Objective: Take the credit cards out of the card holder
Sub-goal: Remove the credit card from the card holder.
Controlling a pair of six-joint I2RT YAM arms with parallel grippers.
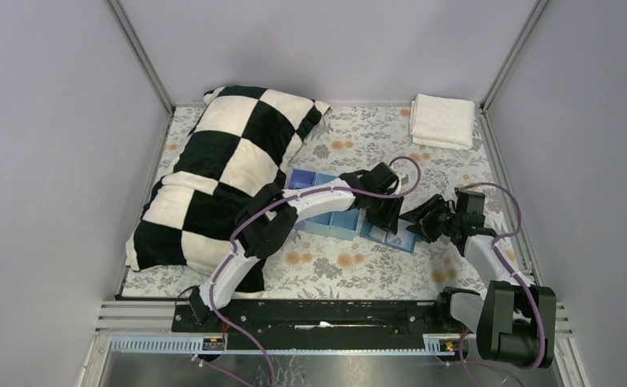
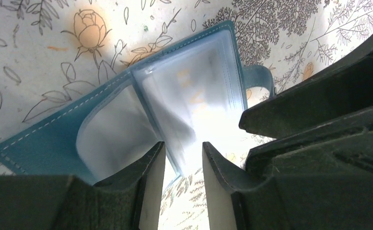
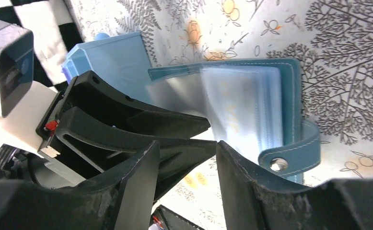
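jaws are seen spread on both arms: the left gripper [image 2: 182, 165] hangs with a clear gap between its fingers [image 2: 148, 179], and the right gripper [image 3: 187, 182] is parted wider, nothing pinched in either so far as can be told. the card holder [image 2: 45, 139] is found lying open on the floral cloth [image 2: 40, 57], just beside the blue tray [image 3: 112, 57], with both grippers closed in on it from opposite sides. its stack of frosted plastic sleeves [image 2: 194, 96] is fanned upward, and the snap strap [image 3: 290, 158] is left undone and curled to one side. the left fingers are held right at the sleeves' edge, likely so a leaf can be steadied while the other arm goes for a card. no credit cards are seen lying out; only faint pale lettering is made out behind the plastic, so at least one is judged to be tucked inside. the tray's compartments are partly hidden by the left arm, and their contents cannot be told. extraction is judged not yet begun.
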